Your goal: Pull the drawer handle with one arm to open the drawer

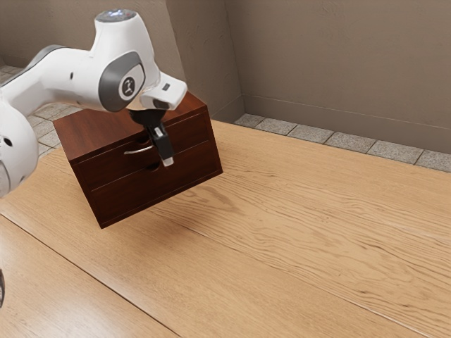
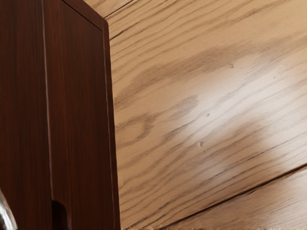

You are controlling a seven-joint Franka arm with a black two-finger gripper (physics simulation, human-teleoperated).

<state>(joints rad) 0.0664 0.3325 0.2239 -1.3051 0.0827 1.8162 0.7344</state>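
Hovering at the right end of the curved silver drawer handle [image 1: 138, 150], the black two-finger gripper [image 1: 166, 159] hangs before the upper drawer of the dark red-brown wooden cabinet [image 1: 99, 130]. The cabinet sits far on the light wooden table [image 1: 296, 232], at the exterior view's left. Gripper open or closed: cannot tell. Drawer front looks flush, so the pull is judged not yet done.

We can read no text, number or brand on the drawer cabinet [image 1: 180, 171] or the table [image 1: 303, 225]. A small white mark [image 1: 128, 86] on the arm's grey joint cap [image 1: 115, 74] may be a logo; we cannot make it out.
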